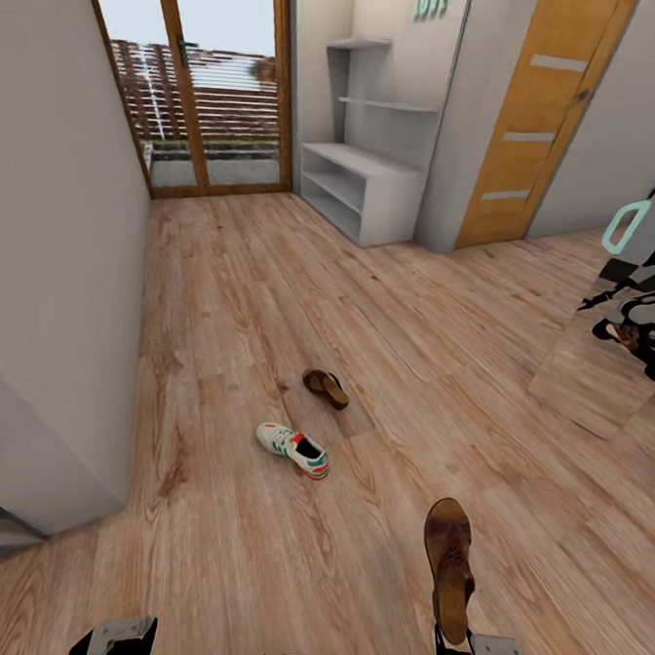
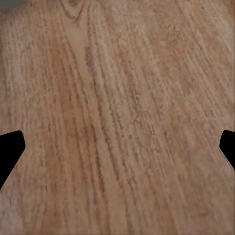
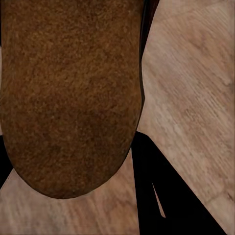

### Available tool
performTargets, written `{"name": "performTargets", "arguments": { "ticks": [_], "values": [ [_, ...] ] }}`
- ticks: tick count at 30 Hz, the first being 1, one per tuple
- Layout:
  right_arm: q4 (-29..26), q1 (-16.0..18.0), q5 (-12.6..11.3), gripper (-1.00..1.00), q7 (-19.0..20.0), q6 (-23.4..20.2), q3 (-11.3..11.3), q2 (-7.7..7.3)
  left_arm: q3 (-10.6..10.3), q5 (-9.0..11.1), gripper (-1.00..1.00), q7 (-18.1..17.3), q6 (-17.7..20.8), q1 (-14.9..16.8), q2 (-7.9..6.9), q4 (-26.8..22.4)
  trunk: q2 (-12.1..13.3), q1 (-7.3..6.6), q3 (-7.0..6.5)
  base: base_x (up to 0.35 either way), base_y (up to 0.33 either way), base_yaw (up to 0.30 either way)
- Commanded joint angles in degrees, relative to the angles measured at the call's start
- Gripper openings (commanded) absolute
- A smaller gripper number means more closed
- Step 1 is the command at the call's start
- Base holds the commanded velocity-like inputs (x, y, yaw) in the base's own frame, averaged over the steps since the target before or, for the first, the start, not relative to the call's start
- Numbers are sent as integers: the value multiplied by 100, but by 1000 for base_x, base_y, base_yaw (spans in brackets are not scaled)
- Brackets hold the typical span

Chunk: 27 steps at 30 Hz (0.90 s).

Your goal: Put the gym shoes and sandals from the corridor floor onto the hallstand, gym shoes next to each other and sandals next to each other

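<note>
Near the right gripper (image 1: 454,637), its jaws hold one sandal (image 1: 448,561) above the floor (image 1: 223,291); the left jaws are wide and empty. Carry it level to the rack (image 1: 362,188), far ahead.

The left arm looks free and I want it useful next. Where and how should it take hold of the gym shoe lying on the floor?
Judging by its pose, grip the gym shoe across its open collar near the red-orange heel, coming from above. It sits upright, apart from the sandal, so both sides look free; the left gripper is open.
</note>
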State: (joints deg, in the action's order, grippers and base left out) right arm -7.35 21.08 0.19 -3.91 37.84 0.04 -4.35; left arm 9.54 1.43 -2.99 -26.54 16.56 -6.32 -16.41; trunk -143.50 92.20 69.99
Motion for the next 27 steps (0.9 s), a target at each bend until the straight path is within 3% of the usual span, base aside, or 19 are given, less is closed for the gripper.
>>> {"name": "performTargets", "arguments": {
  "ticks": [1, 20, 27],
  "values": [
    [5, 2, -19, -100, -4, 12, 4, 1, 22, 15, 100, -28, -16, 1, 3, 6, 0, -3, -28, 0, 0, 0],
    [0, 1, -28, -100, -5, 13, -4, -7, 26, 15, 100, -17, -35, -5, 5, 6, 26, -52, -619, 0, 0, 0],
    [5, 1, -20, -100, 2, 13, 2, 2, 26, 15, 100, -17, -35, -4, 4, 6, 306, -206, -807, 0, 0, 0]
  ]
}}
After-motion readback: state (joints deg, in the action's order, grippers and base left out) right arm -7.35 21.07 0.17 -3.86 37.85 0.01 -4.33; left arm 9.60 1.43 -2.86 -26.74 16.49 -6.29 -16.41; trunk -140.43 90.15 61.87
